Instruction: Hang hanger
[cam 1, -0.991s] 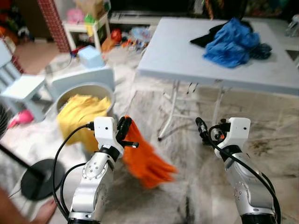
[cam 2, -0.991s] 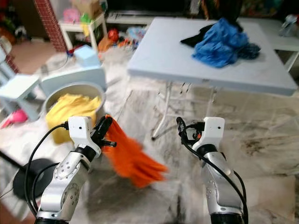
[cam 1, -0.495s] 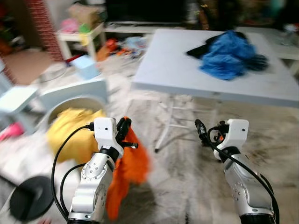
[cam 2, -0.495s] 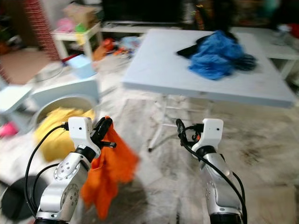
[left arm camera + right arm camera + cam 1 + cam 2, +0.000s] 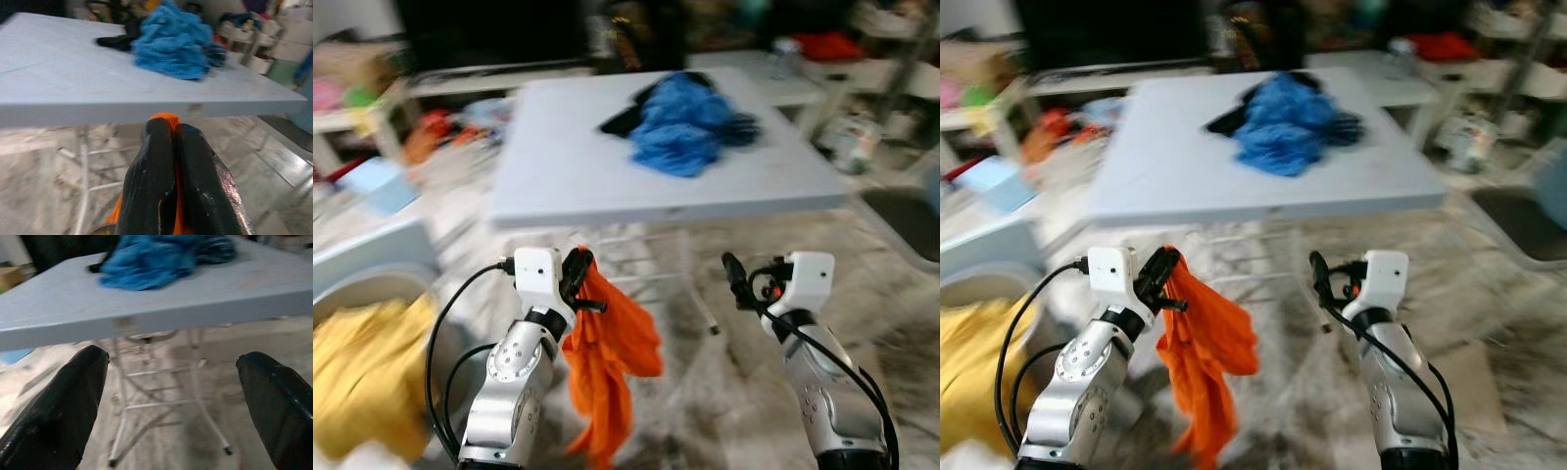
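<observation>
Left eye view: tub (image 5: 372, 294) holds yellow cloth (image 5: 357, 377).

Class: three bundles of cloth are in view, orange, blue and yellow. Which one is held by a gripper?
The orange cloth, clamped in the left gripper and hanging free; the others lie untouched.

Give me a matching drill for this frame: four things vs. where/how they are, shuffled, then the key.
Things:
1. orange garment
2. blue clothes
3. left claw
4. right claw

States:
A. open, holding nothing
B. piled on the white table
C. hanging down from a claw
D. shut on cloth

Pairs: 1-C, 2-B, 3-D, 4-A
</observation>
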Motion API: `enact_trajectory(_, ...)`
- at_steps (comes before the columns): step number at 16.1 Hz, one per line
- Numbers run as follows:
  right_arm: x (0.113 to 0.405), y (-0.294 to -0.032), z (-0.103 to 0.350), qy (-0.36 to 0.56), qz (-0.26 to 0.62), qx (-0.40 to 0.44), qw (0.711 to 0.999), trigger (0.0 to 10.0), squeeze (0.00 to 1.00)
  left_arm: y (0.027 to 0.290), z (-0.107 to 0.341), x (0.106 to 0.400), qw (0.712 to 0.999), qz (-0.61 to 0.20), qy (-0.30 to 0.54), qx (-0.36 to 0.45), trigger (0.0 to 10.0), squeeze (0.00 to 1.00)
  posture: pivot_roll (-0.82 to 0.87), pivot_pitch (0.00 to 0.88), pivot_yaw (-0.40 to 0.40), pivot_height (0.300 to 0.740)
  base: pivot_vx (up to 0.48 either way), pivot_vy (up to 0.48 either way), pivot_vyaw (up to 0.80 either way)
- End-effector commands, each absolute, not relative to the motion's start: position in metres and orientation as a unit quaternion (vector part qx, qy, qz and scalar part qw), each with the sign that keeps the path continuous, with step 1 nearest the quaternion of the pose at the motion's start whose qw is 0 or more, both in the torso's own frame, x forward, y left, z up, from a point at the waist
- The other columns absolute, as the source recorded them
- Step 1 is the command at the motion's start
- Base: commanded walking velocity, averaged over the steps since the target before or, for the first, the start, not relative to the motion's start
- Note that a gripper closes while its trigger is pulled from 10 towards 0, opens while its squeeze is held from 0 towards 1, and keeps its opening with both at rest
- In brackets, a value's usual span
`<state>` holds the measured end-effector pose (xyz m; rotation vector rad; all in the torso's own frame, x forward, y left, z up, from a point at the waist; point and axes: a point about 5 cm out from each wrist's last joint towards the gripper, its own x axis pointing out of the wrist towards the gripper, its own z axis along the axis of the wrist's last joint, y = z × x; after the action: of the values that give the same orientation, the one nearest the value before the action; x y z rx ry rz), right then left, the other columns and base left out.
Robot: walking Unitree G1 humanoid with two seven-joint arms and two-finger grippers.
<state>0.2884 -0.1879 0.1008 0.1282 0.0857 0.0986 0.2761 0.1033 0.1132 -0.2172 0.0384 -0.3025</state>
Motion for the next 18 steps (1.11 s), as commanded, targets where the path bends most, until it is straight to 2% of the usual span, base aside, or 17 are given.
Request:
enact_trajectory(1,0.2886,-0.1942,0.1035,0.039,0.04,0.059,0.997,10.0,0.0,0.0953,0.12,0.2765,0.98,-0.167,0.007,-0.113,10.0,0.0,-0.13,0.0,0.012,0.74,0.319,0.0,-0.8)
enact_trajectory(6,0.2886,-0.1937,0.1024,0.04,0.042,0.058,0.997,10.0,0.0,0.094,0.1196,0.2766,0.979,-0.169,0.008,-0.112,10.0,0.0,-0.13,0.0,0.009,0.74,0.316,0.0,-0.8)
enact_trajectory(12,0.2907,-0.1925,0.1033,0.041,0.05,0.053,0.997,10.0,0.0,0.0936,0.1193,0.2775,0.979,-0.169,0.009,-0.111,10.0,0.0,-0.13,0.0,0.006,0.74,0.305,0.0,-0.53)
enact_trajectory(15,0.2918,-0.1953,0.1025,0.043,0.049,0.05,0.997,10.0,0.0,0.0937,0.113,0.2824,0.986,-0.132,0.034,-0.094,10.0,0.0,-0.13,0.0,0.006,0.74,0.0,0.0,0.0)
enact_trajectory(18,0.2927,-0.1928,0.1019,0.043,0.052,0.05,0.996,10.0,0.0,0.0906,0.1124,0.2821,0.984,-0.14,0.039,-0.106,10.0,0.0,-0.13,0.0,0.005,0.74,0.0,0.0,0.0)
